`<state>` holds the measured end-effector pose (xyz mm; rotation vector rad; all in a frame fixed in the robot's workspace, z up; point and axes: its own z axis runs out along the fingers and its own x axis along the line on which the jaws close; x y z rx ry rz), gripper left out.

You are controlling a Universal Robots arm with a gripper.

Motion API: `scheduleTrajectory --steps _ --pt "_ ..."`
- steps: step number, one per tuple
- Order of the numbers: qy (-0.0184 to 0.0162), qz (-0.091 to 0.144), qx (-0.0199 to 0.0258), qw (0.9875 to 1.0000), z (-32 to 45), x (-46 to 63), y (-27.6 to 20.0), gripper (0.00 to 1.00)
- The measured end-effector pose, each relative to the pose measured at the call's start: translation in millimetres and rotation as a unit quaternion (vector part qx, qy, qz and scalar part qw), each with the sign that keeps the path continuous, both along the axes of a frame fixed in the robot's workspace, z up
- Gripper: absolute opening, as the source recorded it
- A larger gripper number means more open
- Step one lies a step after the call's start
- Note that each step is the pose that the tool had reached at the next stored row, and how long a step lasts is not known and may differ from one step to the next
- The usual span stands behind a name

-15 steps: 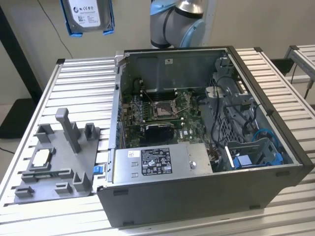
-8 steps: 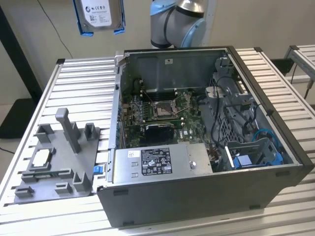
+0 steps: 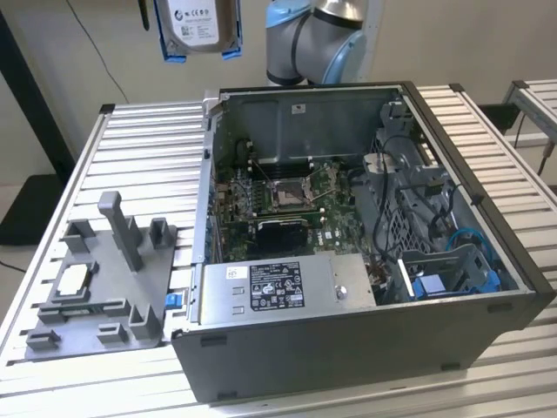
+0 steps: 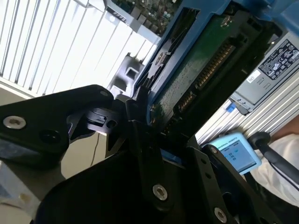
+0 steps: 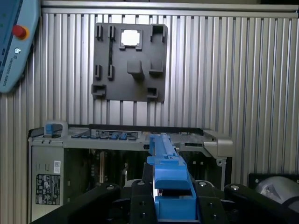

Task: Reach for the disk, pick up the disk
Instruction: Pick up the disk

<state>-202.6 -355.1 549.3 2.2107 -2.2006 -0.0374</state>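
The disk (image 3: 198,26) hangs high in the air at the top of the exterior view, left of the arm (image 3: 313,39), well above the table. Its white label faces the camera and the blue bracket frames both sides. In the second wrist view its green circuit-board underside (image 4: 201,70) and blue bracket edge run between my black fingers (image 4: 140,135). The first wrist view looks down the blue bracket (image 5: 170,182) clamped in my gripper (image 5: 175,196), which is shut on the disk.
Below stands the open computer case (image 3: 487,218), with a silver box (image 3: 287,292) at its front. A grey fixture plate (image 3: 104,279) holding a small square chip (image 3: 71,279) lies on the slatted table (image 3: 148,157). A teach pendant (image 5: 14,42) lies beside the table.
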Motion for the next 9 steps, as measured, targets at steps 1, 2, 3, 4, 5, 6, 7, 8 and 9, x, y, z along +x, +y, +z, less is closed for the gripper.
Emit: scheduleTrajectory --steps 1,2,3,4,5,6,7,8,9 --pt "0.0000 0.000 0.0000 1.0000 0.0 3.9 0.0 0.00" --pt "0.0000 0.000 0.0000 1.0000 0.0 7.8 0.0 0.00" --pt "0.0000 0.000 0.0000 1.0000 0.0 11.7 0.0 0.00" --pt "0.0000 0.000 0.0000 1.0000 0.0 15.9 0.0 0.00" --pt "0.0000 0.000 0.0000 1.0000 0.0 19.5 0.0 0.00" --pt "0.0000 0.000 0.0000 1.0000 0.0 23.2 0.0 0.00" --pt "0.0000 0.000 0.0000 1.0000 0.0 26.8 0.0 0.00" --pt "0.0000 0.000 0.0000 1.0000 0.0 30.5 0.0 0.00" --pt "0.0000 0.000 0.0000 1.0000 0.0 34.2 0.0 0.00"
